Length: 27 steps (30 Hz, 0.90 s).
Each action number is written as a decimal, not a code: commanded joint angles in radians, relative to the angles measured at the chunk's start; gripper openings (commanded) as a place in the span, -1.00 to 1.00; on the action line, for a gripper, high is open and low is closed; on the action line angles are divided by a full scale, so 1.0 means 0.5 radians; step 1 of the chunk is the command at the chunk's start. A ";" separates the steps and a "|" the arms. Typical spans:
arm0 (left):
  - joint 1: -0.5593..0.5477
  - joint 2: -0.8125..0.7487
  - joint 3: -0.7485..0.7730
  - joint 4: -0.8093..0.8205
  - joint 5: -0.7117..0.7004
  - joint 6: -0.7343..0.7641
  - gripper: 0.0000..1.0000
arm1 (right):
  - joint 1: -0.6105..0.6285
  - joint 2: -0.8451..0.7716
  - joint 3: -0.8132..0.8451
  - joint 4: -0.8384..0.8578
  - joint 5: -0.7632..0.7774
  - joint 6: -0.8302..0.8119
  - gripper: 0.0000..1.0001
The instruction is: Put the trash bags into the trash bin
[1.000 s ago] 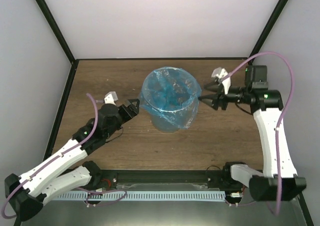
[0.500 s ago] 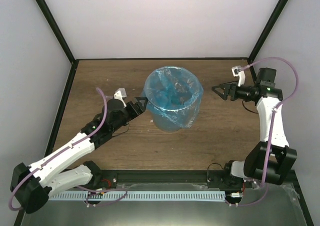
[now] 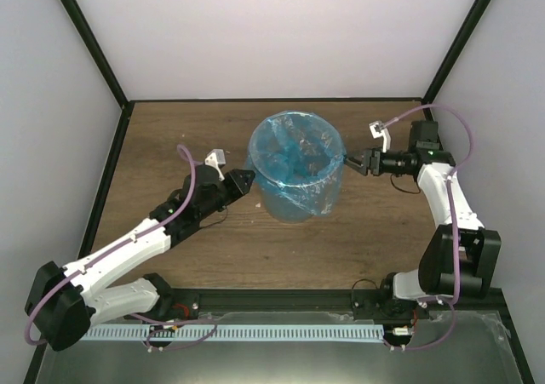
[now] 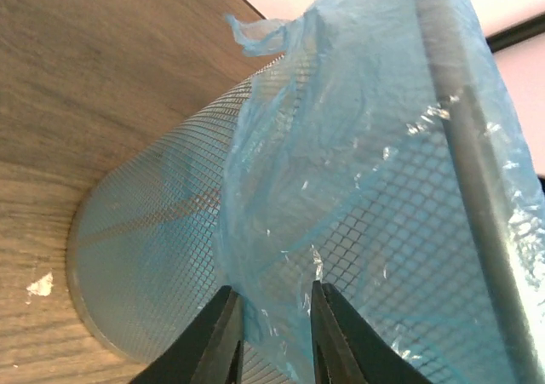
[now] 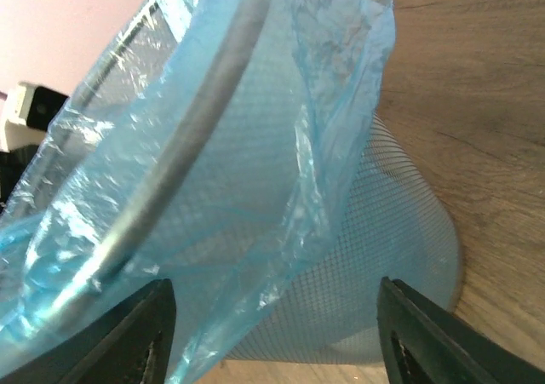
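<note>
**Wooden table inside a pale, black-framed booth**

A brown wood-grain table (image 3: 170, 137) fills the floor of the scene, its grain running left to right. A pale back wall (image 3: 272, 35) closes the far side, and a left wall (image 3: 43, 146) and a right wall (image 3: 511, 103) stand at the table's edges. Two black frame posts, a left post (image 3: 89, 39) and a right post (image 3: 460, 35), slant up from the far corners. A black rail (image 3: 281, 299) runs along the near edge. Just nearer lies a slotted light-grey strip (image 3: 281, 333), then a dull grey metal surface (image 3: 255, 363). The left wrist view shows a small white speck (image 4: 38, 286) on the wood.
</note>
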<state>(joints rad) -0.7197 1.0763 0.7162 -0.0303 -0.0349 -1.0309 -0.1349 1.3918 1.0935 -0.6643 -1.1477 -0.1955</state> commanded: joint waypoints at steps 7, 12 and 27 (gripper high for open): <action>0.006 0.034 -0.011 0.117 0.007 0.008 -0.91 | 0.006 0.051 -0.052 0.166 -0.094 0.125 -0.24; 0.006 0.050 -0.056 0.118 -0.010 0.039 -0.92 | 0.006 0.068 -0.089 0.229 -0.102 0.142 -0.98; 0.009 0.161 -0.172 -0.092 -0.220 0.219 -0.92 | 0.007 0.361 -0.300 0.362 0.176 0.099 -0.99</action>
<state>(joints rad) -0.7197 1.1328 0.6506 -0.0677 -0.1097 -0.9577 -0.1341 1.5532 0.9394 -0.5064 -1.0863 -0.1303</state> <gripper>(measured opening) 0.041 0.010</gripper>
